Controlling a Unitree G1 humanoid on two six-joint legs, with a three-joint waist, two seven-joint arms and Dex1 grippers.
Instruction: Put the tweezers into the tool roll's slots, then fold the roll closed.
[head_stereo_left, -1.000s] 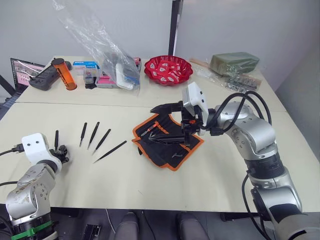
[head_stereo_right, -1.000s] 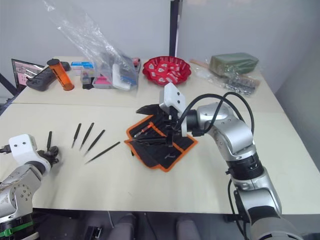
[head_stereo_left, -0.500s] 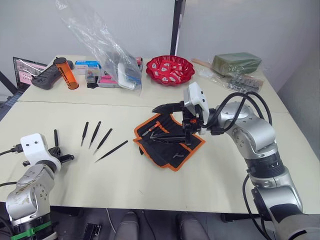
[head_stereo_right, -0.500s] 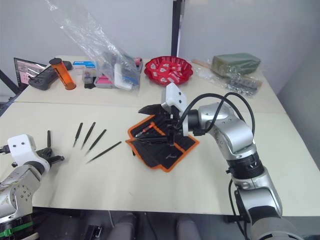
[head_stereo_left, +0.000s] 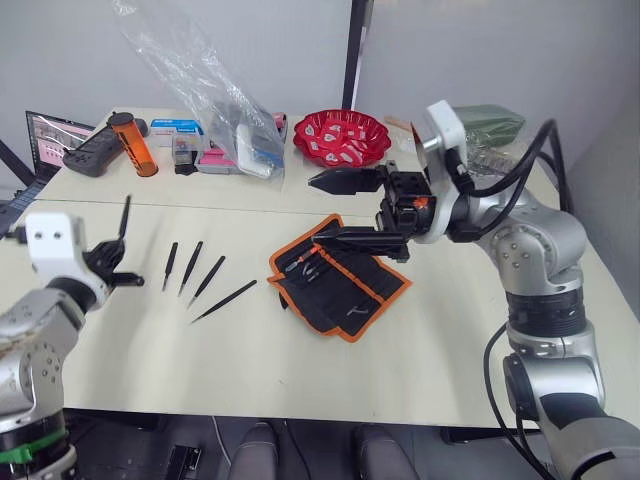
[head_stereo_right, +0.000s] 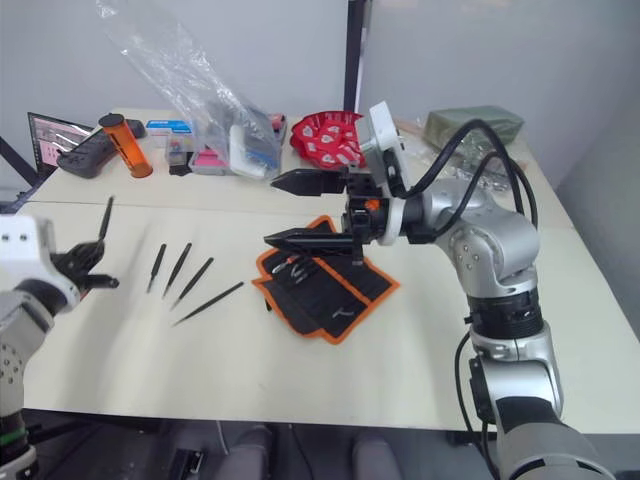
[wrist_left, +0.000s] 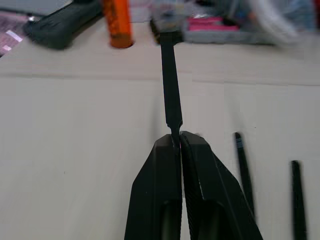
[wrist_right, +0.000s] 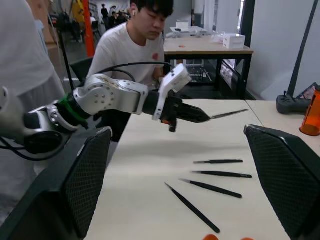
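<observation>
The tool roll (head_stereo_left: 345, 285), black with orange edging, lies open at the table's middle, its slots (head_stereo_left: 318, 264) facing up with a few small tools in them. My right gripper (head_stereo_left: 318, 210) hovers above the roll's far edge, open and empty. At the left, my left gripper (wrist_left: 176, 141) is raised off the table and shut on one of the tweezers (wrist_left: 170, 85), which points away from it. Several more tweezers (head_stereo_left: 190, 268) lie side by side between that gripper and the roll, the longest (head_stereo_left: 225, 300) nearest the roll.
Along the back stand a red bowl (head_stereo_left: 340, 138), a clear plastic bag (head_stereo_left: 215, 100) over small boxes, an orange bottle (head_stereo_left: 128, 145), a black device (head_stereo_left: 90, 158) and a green box (head_stereo_left: 480, 125). A person (wrist_right: 135, 35) sits beyond the table's left end.
My left gripper has risen from the table with one tweezers in it. My right gripper has risen a little higher above the roll, which lies as before.
</observation>
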